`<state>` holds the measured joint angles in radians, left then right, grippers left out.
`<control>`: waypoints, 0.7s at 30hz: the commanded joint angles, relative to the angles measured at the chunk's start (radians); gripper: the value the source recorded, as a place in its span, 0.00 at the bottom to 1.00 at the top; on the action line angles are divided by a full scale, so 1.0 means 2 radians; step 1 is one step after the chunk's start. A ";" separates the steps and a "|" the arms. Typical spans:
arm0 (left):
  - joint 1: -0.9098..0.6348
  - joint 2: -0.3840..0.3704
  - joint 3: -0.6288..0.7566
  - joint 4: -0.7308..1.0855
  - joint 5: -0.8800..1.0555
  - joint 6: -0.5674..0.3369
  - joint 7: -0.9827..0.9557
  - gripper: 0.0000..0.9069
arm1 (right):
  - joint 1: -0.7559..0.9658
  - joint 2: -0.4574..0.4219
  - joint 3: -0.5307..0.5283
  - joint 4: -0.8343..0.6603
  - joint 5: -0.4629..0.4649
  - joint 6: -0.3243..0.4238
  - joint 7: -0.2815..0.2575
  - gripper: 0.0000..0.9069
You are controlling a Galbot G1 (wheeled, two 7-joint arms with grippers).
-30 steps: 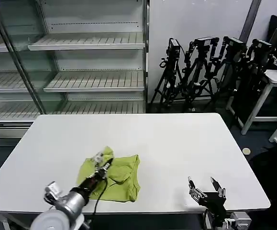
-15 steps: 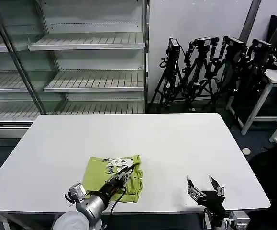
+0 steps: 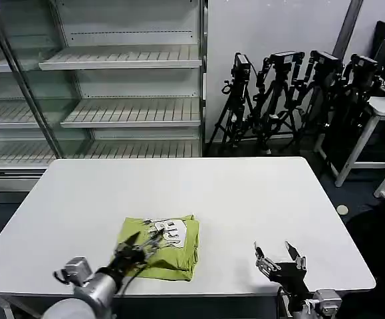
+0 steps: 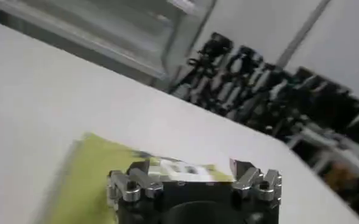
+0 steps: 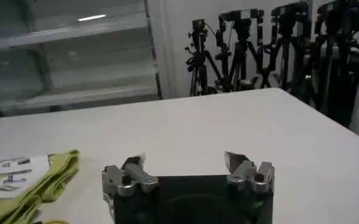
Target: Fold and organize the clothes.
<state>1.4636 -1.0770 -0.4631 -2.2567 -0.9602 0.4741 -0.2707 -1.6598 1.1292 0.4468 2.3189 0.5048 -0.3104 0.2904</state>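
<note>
The clothes are one lime yellow-green T-shirt [image 3: 172, 251], lying folded into a compact rectangle near the front left of the white table [image 3: 245, 199]. Its white printed patch [image 3: 170, 230] faces up. My left gripper [image 3: 137, 246] hovers over the shirt's left half, open and holding nothing. In the left wrist view the shirt [image 4: 88, 179] lies just beyond the spread fingers of the left gripper [image 4: 188, 165]. My right gripper [image 3: 276, 255] stands open over bare table at the front right, well apart from the shirt. In the right wrist view the shirt [image 5: 27, 182] lies off to the side of this gripper [image 5: 184, 159].
Empty metal shelves [image 3: 122, 60] stand behind the table on the left. A cluster of black camera tripods [image 3: 292, 100] fills the back right. The table's front edge [image 3: 219, 291] runs just below both grippers. Bare tabletop stretches across the middle, back and right.
The left gripper carried a lifted flap of the shirt to the right, let it go and drew back left. The shirt now lies flatter with its white patch up. The right gripper barely moved.
</note>
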 commanded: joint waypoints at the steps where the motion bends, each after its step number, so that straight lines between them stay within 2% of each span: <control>1: 0.032 0.046 -0.094 0.038 0.007 0.030 -0.008 1.00 | 0.008 0.001 -0.009 -0.003 -0.001 0.000 0.000 1.00; 10: -0.009 0.011 -0.027 0.094 0.003 0.034 -0.001 1.00 | -0.005 0.004 0.000 0.006 -0.005 0.000 0.001 1.00; 14: -0.030 -0.008 -0.014 0.104 -0.045 0.040 0.001 1.00 | -0.016 0.006 0.010 0.014 -0.006 0.000 0.000 1.00; 20: -0.049 -0.028 0.008 0.110 -0.054 0.038 0.001 1.00 | -0.031 0.006 0.025 0.026 -0.006 0.000 0.001 1.00; 21: -0.052 -0.030 0.009 0.112 -0.055 0.035 0.001 0.96 | -0.034 0.007 0.028 0.027 -0.006 0.000 0.001 1.00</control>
<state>1.4169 -1.0851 -0.5042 -2.0940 -1.0033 0.5361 -0.2674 -1.6948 1.1418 0.4726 2.3509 0.4921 -0.3110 0.2915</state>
